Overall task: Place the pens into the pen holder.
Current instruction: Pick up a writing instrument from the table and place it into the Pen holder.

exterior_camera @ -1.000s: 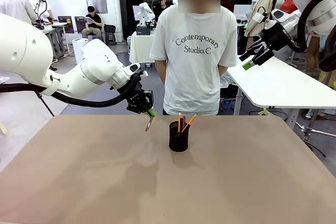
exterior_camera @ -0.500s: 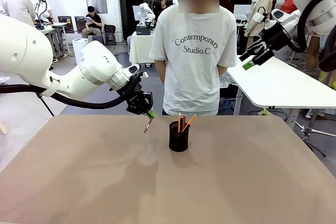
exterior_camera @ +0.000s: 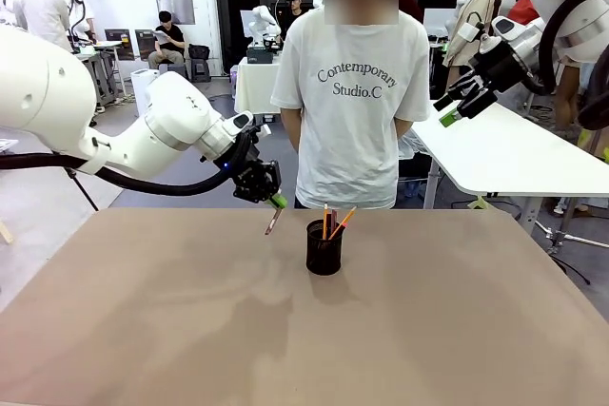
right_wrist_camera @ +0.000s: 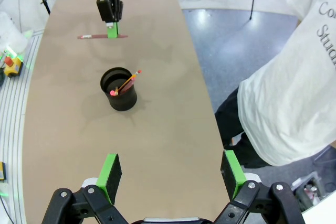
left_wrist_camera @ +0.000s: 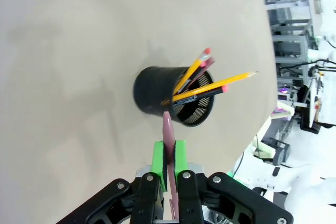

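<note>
Tan table point(exterior_camera: 143, 330), last pen in transit to the holder.
Front: left gripper point(exterior_camera: 268, 199) clamped on dark-red pen point(exterior_camera: 273, 222), beside holder point(exterior_camera: 324, 249). Left wrist: pencils point(left_wrist_camera: 191, 74) already inside; pen must tip upright over the rim. Right wrist: right gripper point(right_wrist_camera: 170, 174) spread, idle.

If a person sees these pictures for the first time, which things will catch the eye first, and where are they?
First comes the left pincer, shut on a slim dark-red pen held in the air above the table, left of the black mesh pen holder. The holder stands near the table's far edge with pencils already leaning inside. Behind it stands a person in a white T-shirt, and the right pincer hangs open, high at the right.
</note>
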Controlling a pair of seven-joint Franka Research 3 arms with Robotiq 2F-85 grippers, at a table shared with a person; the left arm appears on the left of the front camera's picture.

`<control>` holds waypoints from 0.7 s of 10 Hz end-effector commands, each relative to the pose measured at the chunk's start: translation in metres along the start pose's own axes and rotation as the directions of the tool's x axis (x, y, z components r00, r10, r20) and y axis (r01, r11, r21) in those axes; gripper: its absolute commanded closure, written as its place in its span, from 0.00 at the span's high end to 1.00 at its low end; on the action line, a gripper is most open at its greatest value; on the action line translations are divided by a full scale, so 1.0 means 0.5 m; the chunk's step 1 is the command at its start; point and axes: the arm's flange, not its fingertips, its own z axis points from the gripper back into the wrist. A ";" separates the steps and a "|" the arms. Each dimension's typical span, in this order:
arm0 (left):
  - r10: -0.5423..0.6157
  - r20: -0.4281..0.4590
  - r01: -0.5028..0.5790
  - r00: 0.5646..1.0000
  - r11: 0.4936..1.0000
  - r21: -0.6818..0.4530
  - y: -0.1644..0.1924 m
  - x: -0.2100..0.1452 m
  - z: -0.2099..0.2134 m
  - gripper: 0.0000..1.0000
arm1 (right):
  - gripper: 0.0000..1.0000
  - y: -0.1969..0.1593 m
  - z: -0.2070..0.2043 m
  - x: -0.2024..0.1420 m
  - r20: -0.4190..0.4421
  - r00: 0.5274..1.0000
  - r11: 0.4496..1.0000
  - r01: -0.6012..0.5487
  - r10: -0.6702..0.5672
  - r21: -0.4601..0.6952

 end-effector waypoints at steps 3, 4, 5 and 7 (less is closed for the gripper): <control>-0.217 0.218 0.281 0.952 0.902 -0.329 0.003 0.042 0.061 0.00 | 1.00 0.000 0.002 0.003 -0.006 1.000 1.000 -0.016 0.016 -0.011; -0.276 0.298 0.377 0.914 0.850 -0.367 0.009 0.048 0.069 0.00 | 1.00 0.000 0.002 0.003 -0.006 1.000 1.000 -0.016 0.016 -0.011; -0.315 0.351 0.444 0.882 0.804 -0.395 0.010 0.050 0.077 0.00 | 1.00 0.000 0.002 0.003 -0.006 1.000 1.000 -0.016 0.016 -0.011; -0.400 0.514 0.615 0.759 0.698 -0.366 0.007 0.044 0.084 0.00 | 1.00 0.000 0.002 0.003 -0.006 1.000 1.000 -0.016 0.016 -0.011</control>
